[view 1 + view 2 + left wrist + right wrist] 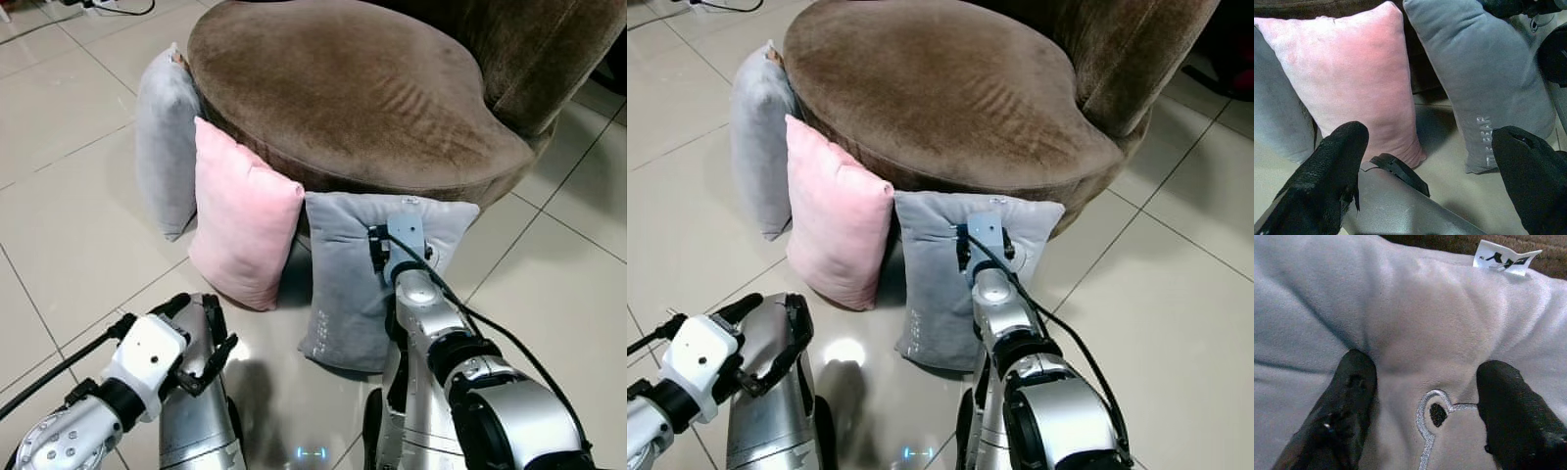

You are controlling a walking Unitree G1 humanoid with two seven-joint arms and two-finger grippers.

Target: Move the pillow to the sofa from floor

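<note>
The grey bear pillow point(353, 284) stands on the tiled floor point(69, 215), leaning against the brown sofa point(343, 88) beside a pink pillow point(240, 225). The right gripper point(1422, 401) presses its 2 spread fingers into the pillow's face, not yet closed. The left gripper point(1430, 171) hangs open, empty.

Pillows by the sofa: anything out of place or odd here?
Yes: three pillows stand on the tiled floor against the brown sofa instead of on its seat: grey pillow, pink pillow, and grey bear pillow, which the right gripper presses into.
</note>
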